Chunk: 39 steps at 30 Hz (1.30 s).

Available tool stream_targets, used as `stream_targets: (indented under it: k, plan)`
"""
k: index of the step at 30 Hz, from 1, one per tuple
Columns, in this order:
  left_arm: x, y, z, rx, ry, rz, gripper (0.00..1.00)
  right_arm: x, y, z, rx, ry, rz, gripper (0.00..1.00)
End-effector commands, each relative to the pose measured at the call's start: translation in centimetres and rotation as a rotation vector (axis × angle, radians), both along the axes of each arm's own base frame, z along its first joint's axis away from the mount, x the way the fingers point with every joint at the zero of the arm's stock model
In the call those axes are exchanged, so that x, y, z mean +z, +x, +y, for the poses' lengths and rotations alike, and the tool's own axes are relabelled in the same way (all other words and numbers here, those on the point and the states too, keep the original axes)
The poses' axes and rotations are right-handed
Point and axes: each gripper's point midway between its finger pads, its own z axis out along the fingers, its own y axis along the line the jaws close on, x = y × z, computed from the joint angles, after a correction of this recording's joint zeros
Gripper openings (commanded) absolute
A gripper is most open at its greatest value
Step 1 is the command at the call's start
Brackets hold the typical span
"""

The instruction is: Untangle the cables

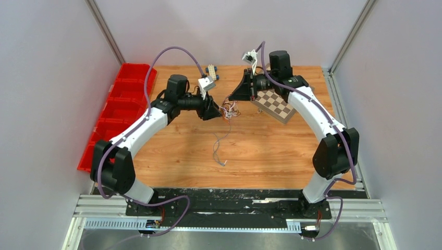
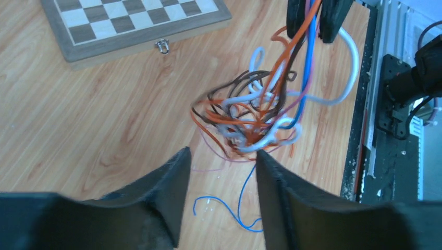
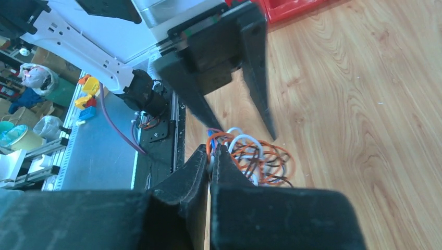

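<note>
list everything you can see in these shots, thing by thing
cables: one tangled knot, white, orange, brown and blue, mid-table between the grippers, one strand trailing toward the near edge
chessboard: one, brown and cream, closed, back right
bins: a row, red, left edge
small object: one, beige and blue, back centre, too small to identify
table: one, wood
left gripper: black, jaws open at the knot
right gripper: black, jaws shut on cables

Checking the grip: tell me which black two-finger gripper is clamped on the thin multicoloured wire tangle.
The right gripper, shut on the wire tangle; the left gripper stands open, fingers apart.
</note>
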Motion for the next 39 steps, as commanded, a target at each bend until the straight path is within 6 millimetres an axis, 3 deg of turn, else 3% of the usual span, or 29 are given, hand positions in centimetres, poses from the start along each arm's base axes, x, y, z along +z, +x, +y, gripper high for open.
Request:
stream_targets:
  k: [1,2,4,6,8,9,11,16,20,23,26,30,34,39]
  plan:
    - [3.2,0.4,-1.5,-0.044,-0.055,-0.094,0.39,2.8,-0.1,0.5,0.044,0.053,-0.074,0.0]
    - [3.2,0.0,-1.5,-0.058,-0.055,-0.094,0.12,2.7,0.4,0.5,0.024,0.045,-0.077,0.0]
    - [3.5,-0.7,-1.2,-0.065,-0.066,-0.081,0.01,1.6,2.1,-0.3,-0.047,0.017,-0.07,0.16]
    - [4.1,-1.0,-0.9,-0.037,-0.106,-0.024,0.0,0.4,4.1,-1.8,-0.127,-0.01,-0.05,0.51]
    - [4.7,-0.4,-0.2,0.02,-0.17,0.054,0.0,-0.7,5.8,-3.6,-0.227,-0.037,0.015,0.74]
    - [5.1,0.2,0.3,0.063,-0.21,0.101,0.0,-1.3,6.0,-4.4,-0.261,-0.05,0.03,0.91]
    - [5.2,0.7,0.8,0.112,-0.258,0.17,0.0,-2.9,5.5,-5.1,-0.296,-0.086,0.033,1.0]
    - [4.5,1.1,1.2,0.153,-0.268,0.206,0.0,-4.7,3.5,-3.4,-0.253,-0.108,0.077,0.99]
    - [1.0,1.7,2.2,0.189,-0.131,0.185,0.01,-8.4,4.6,-3.7,-0.315,-0.206,0.084,0.95]
    - [-2.5,1.5,3.4,0.19,-0.003,0.192,0.47,-12.8,4.5,-5.2,-0.324,-0.332,0.016,0.9]
    - [-3.4,1.5,3.9,0.211,-0.012,0.218,0.7,-17.3,4.4,-5.9,-0.299,-0.46,-0.002,0.8]
    - [-3.8,1.3,4.3,0.252,-0.052,0.293,0.79,-20.9,4.8,-5.1,-0.245,-0.563,-0.038,0.69]
    - [-4.4,1.4,5.2,0.288,-0.051,0.317,0.81,-23.8,4.0,-3.8,-0.183,-0.596,0.024,0.58]
    - [-4.7,1.7,6.4,0.328,-0.037,0.319,0.86,-27.2,1.2,-2.7,-0.077,-0.635,0.074,0.62]
